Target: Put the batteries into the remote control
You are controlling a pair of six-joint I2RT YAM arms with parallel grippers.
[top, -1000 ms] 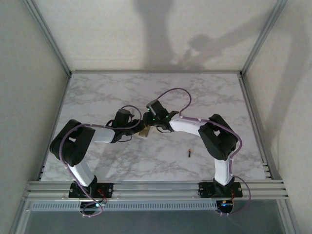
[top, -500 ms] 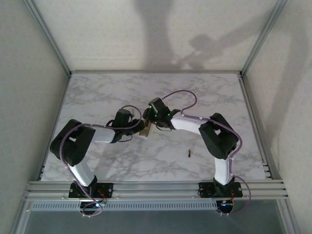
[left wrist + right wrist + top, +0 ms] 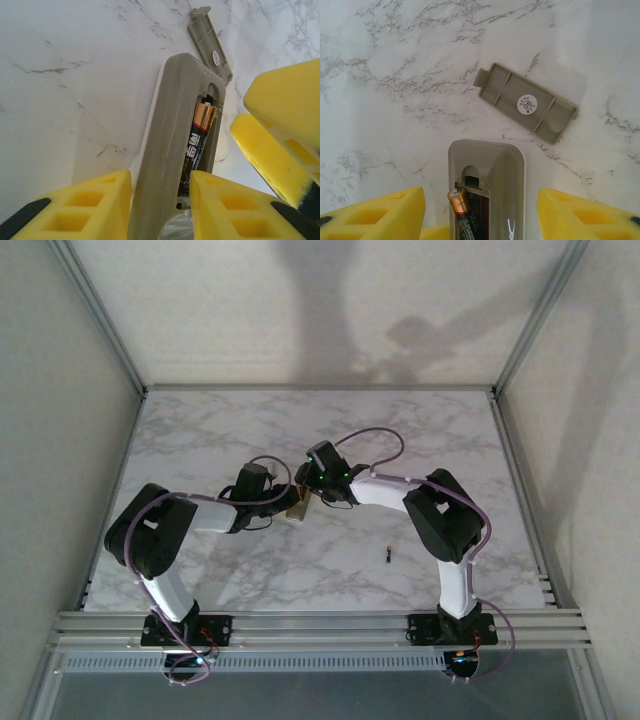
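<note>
Mid-table, left arm (image 3: 200,513) and right arm (image 3: 385,496) meet at remote control (image 3: 297,510).

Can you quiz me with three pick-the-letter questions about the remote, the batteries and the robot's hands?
1. Where is the battery cover?
A. in a drawer
B. on the table, beyond the remote control
C. clipped onto the remote control

2. The remote control's open bay holds:
A. one battery
B. none
C. three

3. The right gripper is:
A. shut on the battery cover
B. shut on a battery
C. open

Answers:
1. B: the cover lies flat on the marble, past the remote control's end.
2. A: one slot is filled and the slot beside it is bare.
3. C: its yellow fingers stand wide apart, one on each side of the remote control.
</note>
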